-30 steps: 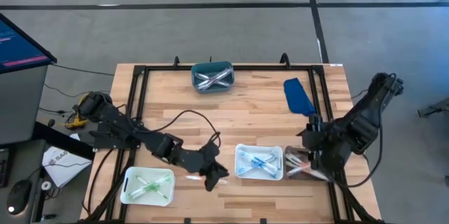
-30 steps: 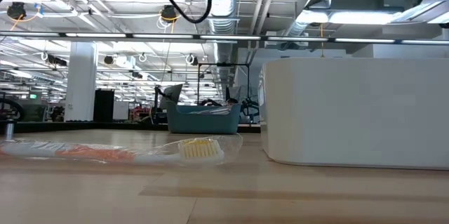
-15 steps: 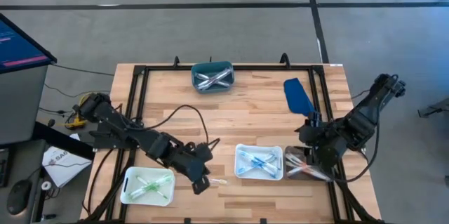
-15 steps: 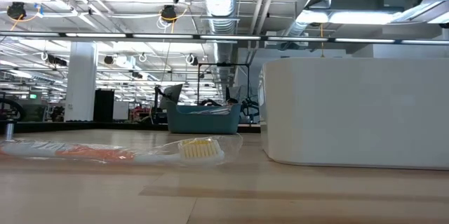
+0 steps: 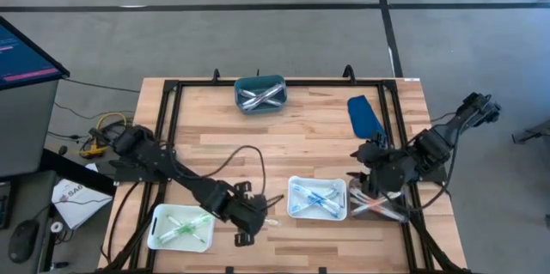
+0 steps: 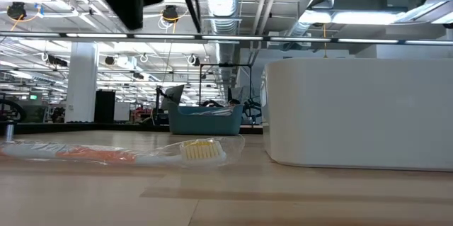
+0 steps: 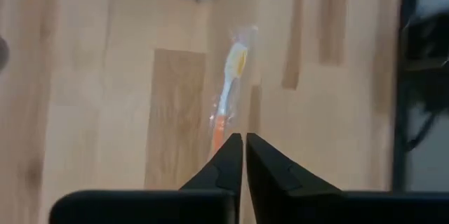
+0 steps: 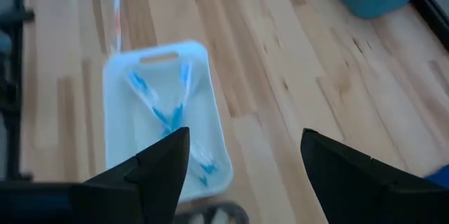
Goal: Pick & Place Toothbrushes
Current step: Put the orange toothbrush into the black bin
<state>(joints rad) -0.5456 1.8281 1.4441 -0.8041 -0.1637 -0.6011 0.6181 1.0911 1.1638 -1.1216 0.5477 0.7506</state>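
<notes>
Blue toothbrushes (image 5: 314, 197) in white tray (image 5: 296, 184); green, seemingly, in another (image 5: 158, 220).

Beside the white tray (image 5: 317, 212) of blue toothbrushes (image 5: 311, 197) lies an orange-handled, yellow-bristled toothbrush (image 7: 226, 104) in clear wrap. Left of it, a white tray (image 5: 156, 231) holds green toothbrushes (image 5: 184, 223); the far tray (image 5: 259, 102) is teal.

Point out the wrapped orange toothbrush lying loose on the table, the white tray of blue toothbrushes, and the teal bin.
wrapped orange toothbrush (image 7: 223, 104), left wrist view, on its neck
white tray of blue toothbrushes (image 5: 295, 185), high view, on its rim
teal bin (image 5: 259, 81), high view, on its far rim
</notes>
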